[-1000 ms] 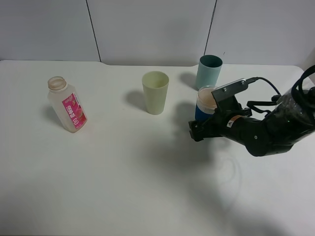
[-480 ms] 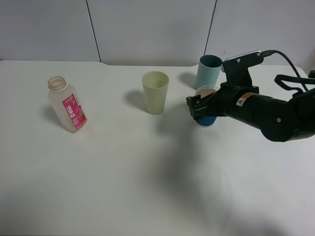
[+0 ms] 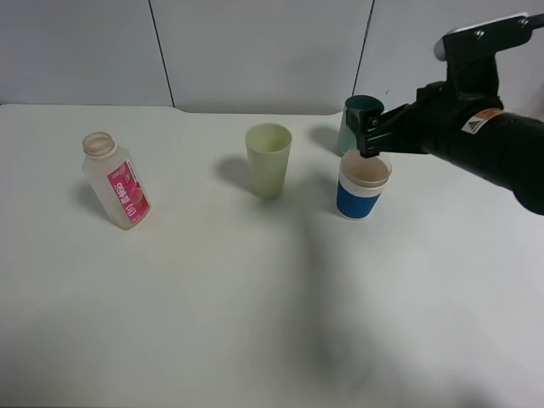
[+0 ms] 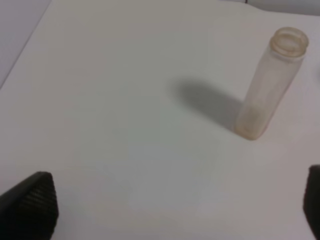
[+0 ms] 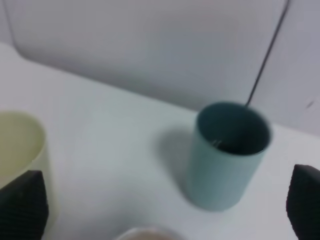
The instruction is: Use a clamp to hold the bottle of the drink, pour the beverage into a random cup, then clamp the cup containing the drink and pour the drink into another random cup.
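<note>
Cups are standing in a loose group on the white table (image 3: 212, 297), with the bottle (image 3: 117, 181) well apart from them on the left side. The bottle is sitting upright, uncapped, its pink label facing the camera, and it is looking empty. The yellow-green cup (image 3: 269, 159) is standing near the middle. The blue-banded cup (image 3: 362, 184) is resting upright on the table to its right, free of any grip, and a pale brownish tint is showing inside it. The teal cup (image 3: 360, 119) is standing just behind it, partly hidden by the right gripper (image 3: 371, 134).

That gripper is hanging above the blue-banded cup's far rim, touching nothing. In the right wrist view its fingers (image 5: 22, 206) are sitting wide apart at the frame edges, with the teal cup between them in the distance and nothing clamped.

In the left wrist view, the left gripper (image 4: 170, 202) is holding its fingers fully apart, empty, and looking toward the bottle across bare table.
</note>
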Robot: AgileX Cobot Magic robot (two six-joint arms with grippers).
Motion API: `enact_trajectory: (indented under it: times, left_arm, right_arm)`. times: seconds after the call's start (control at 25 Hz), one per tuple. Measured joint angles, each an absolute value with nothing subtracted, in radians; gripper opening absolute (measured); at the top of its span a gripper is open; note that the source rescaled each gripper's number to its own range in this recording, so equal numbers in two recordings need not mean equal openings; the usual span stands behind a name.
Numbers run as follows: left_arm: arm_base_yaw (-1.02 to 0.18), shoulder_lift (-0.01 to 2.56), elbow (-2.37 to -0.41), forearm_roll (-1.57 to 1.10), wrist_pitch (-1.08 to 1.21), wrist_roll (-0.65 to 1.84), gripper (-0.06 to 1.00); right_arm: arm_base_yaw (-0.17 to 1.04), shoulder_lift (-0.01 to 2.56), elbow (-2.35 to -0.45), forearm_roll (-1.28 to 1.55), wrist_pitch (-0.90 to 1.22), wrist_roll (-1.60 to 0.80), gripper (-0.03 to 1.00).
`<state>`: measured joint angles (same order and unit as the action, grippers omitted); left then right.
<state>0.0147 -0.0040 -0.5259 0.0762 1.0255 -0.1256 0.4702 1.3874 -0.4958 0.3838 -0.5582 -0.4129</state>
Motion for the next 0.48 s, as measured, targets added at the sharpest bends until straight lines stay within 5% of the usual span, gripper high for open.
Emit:
enact_trajectory:
  times: [0.48]
  left_arm:
    - [0.015,-0.004,-0.526,0.076,1.025,-0.126,1.00]
  right_arm:
    - [0.097,1.183,-0.496,0.207,-0.437,-0.329,0.84]
